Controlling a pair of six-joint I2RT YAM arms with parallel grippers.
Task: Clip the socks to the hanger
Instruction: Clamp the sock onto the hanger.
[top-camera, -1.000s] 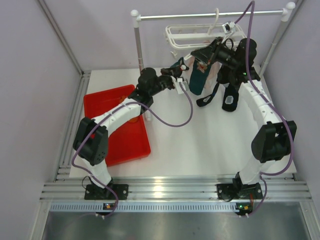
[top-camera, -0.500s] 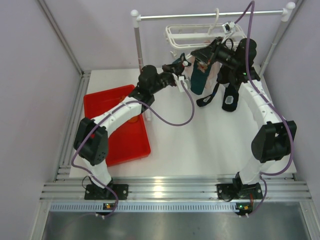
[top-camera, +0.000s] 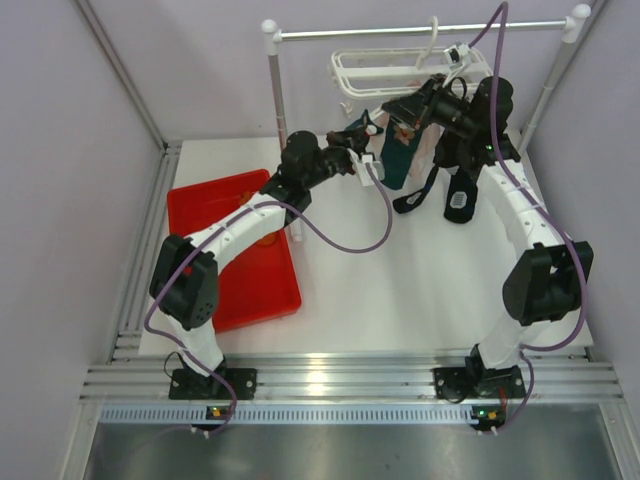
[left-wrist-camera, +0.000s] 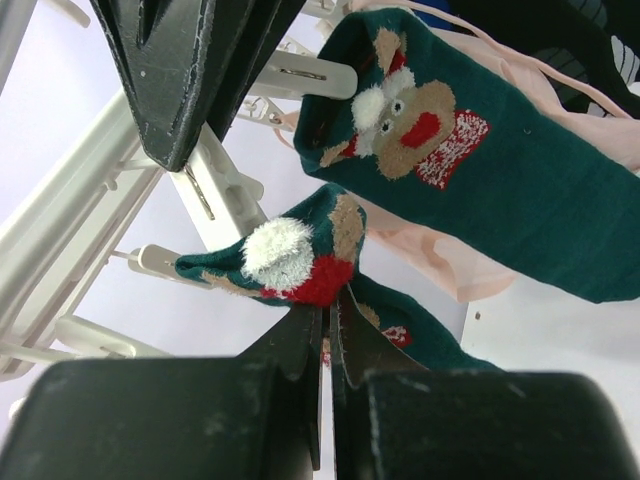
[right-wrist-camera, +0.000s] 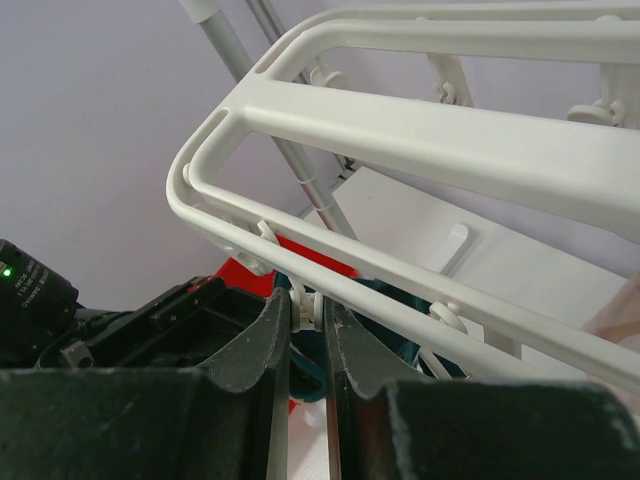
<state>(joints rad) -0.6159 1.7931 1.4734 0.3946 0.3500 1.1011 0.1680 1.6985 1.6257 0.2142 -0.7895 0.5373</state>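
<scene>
Now teal sock (left-wrist-camera: 292, 258) pinched in closed L hand (left-wrist-camera: 327, 328); R hand (right-wrist-camera: 307, 318) squeezes hanger clip (right-wrist-camera: 305, 297).

One teal sock dangles, apparently clipped, beneath white hanger (right-wrist-camera: 450, 130).

No readable text, labels or numbers.

Lower teal sock (left-wrist-camera: 300, 265): partly hidden behind left gripper (left-wrist-camera: 328, 335) jaws. Upper teal sock (left-wrist-camera: 500, 170): cut off at right edge of left wrist view. Hanger (right-wrist-camera: 450, 130): cropped at top and right of right wrist view; clip (right-wrist-camera: 305, 300) half hidden between right gripper (right-wrist-camera: 305, 335) jaws. Orange item (top-camera: 266, 239) in red tray (top-camera: 215, 200): mostly covered by left arm (top-camera: 235, 228), not identifiable.
</scene>
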